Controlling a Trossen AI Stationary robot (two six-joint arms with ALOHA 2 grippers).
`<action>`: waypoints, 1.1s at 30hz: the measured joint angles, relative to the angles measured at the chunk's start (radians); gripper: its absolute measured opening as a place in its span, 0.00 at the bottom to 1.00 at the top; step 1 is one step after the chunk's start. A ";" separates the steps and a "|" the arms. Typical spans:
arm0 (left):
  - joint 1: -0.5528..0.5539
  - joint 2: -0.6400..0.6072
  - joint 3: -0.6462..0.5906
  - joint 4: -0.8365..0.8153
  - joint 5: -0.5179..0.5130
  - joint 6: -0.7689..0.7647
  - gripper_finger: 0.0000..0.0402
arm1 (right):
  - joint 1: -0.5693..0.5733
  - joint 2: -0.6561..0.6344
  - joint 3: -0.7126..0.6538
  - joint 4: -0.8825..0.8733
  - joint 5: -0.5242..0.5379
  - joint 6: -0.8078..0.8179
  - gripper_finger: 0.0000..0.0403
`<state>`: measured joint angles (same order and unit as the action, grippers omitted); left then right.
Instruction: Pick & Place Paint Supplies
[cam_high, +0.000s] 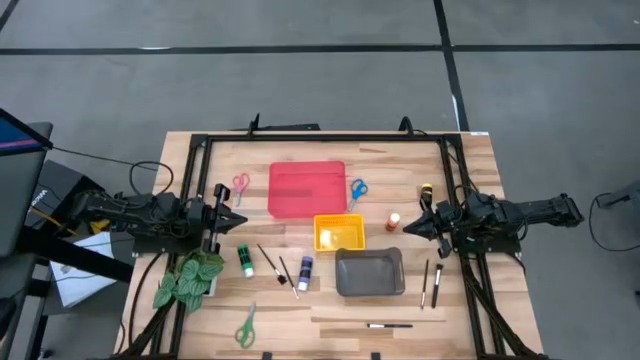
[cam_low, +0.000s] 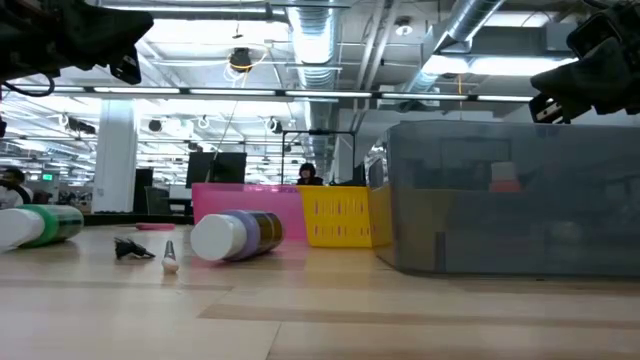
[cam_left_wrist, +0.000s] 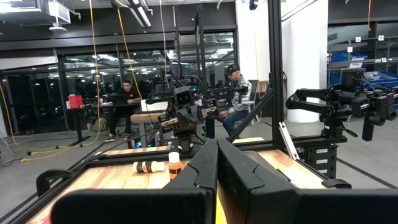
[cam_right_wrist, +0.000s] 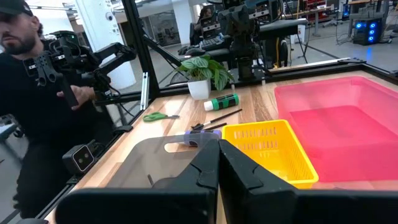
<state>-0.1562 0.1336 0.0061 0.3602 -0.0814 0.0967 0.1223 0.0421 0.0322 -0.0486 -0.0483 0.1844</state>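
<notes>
three scissors (cam_high: 241, 184), four bottles (cam_high: 245, 260), five brushes (cam_high: 270, 263)

green bottle (cam_low: 40, 224) far L, lying | purple bottle (cam_low: 238, 236) lying ctr-L | grey tray (cam_low: 510, 200) R

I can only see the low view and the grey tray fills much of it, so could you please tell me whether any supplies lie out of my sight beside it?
Observer: Yes. Two paintbrushes lie side by side on the wood between the grey tray and the right arm's side of the table.
Operator: Thank you. Are any scissors near the green bottle?
Observer: Green-handled scissors lie flat next to the plant, apart from the green bottle.
Operator: And what are the hands doing?
Observer: The left hand and the right hand are both shut and empty, one on each side of the yellow tray.
</notes>
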 joint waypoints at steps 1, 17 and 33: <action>0.000 0.000 0.000 0.000 0.000 0.000 0.00 | 0.000 0.000 0.000 0.000 0.000 0.000 0.00; 0.000 0.000 0.000 0.000 0.000 0.000 0.00 | 0.000 0.000 0.000 0.000 0.000 0.000 0.00; 0.000 0.000 0.000 0.016 0.000 0.000 0.00 | -0.001 0.000 -0.004 0.262 0.049 -0.100 0.00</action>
<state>-0.1560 0.1333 0.0061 0.3761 -0.0814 0.0965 0.1215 0.0421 0.0281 0.2132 0.0010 0.0843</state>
